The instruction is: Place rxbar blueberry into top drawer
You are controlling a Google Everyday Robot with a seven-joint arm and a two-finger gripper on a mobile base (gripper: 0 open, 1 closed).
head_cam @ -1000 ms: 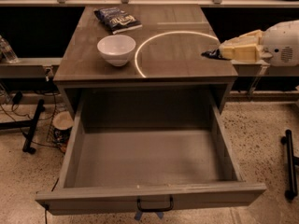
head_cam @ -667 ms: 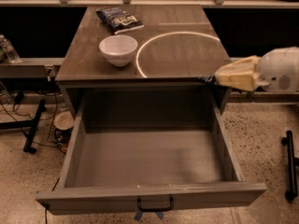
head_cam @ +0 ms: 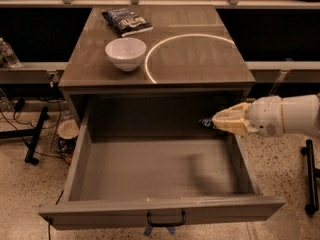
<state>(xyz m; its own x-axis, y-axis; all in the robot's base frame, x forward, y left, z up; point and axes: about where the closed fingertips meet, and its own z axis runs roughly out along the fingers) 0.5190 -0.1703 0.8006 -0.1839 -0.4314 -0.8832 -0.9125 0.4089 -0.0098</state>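
Observation:
The top drawer (head_cam: 125, 176) is pulled wide open below the cabinet top, grey inside, with a small black handle (head_cam: 166, 219) on its front panel. My gripper (head_cam: 216, 123) reaches in from the right, over the drawer's right wall near its back. Its cream fingers (head_cam: 230, 120) are shut on the rxbar blueberry (head_cam: 205, 123), a small dark bar that sticks out to the left of the fingertips, above the drawer's inside. Most of the bar is hidden by the fingers.
On the cabinet top (head_cam: 200, 69) stand a white bowl (head_cam: 126, 53) and, behind it, a dark blue chip bag (head_cam: 127, 21). A bright ring of light lies on the top's right half. Black stand legs (head_cam: 35, 139) are on the floor at left and at far right (head_cam: 311, 179).
My gripper with the bar has come down from the cabinet top's right edge and moved left, and is now at the level of the open drawer's back right.

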